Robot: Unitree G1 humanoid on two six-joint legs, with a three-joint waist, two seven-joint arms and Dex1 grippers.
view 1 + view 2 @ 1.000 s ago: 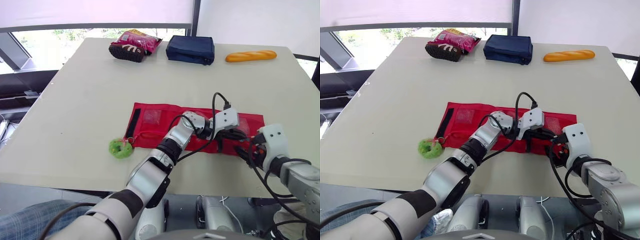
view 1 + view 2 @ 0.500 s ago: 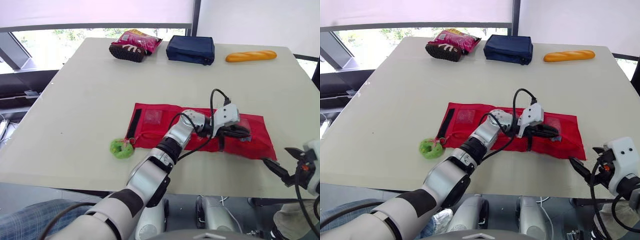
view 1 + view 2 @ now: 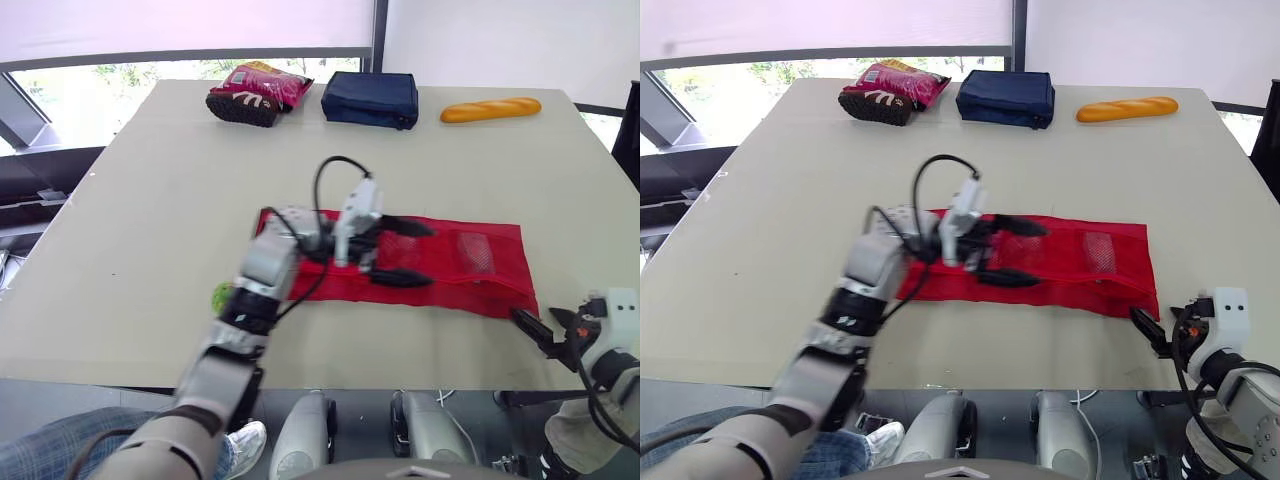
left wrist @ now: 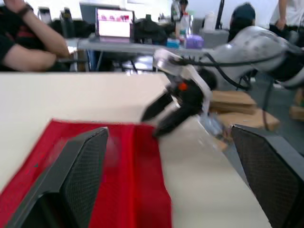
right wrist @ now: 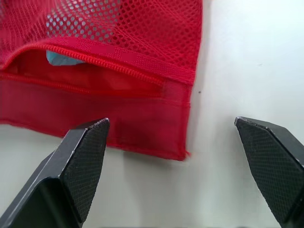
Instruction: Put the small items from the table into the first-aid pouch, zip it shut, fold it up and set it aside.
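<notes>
We judge the task to be somewhere in its first part. The counter (image 3: pixel 150 200) carries the red first-aid pouch (image 3: pixel 455 285), which lies spread flat and unfolded across the near middle, so folding and setting aside are not yet done. In the right wrist view the zip (image 5: pixel 109 64) appears to gape along the stretch we see, so closing it is also left.

Our left pincer (image 3: pixel 425 256) hovers over the pouch's middle, its fingers wide apart and empty. Our right pincer (image 3: pixel 540 322) sits at the near edge of the counter, just beside the pouch's right corner, also spread and gripping nothing.

Some packing looks done: a pale item (image 3: pixel 478 252) shows under the mesh at the right end, and a light blue scrap (image 5: pixel 59 58) lies inside the pocket. A green item (image 3: pixel 221 296) lies outside, beside the pouch's left end, partly hidden by our arm; it is tied to the pouch by a cord.
</notes>
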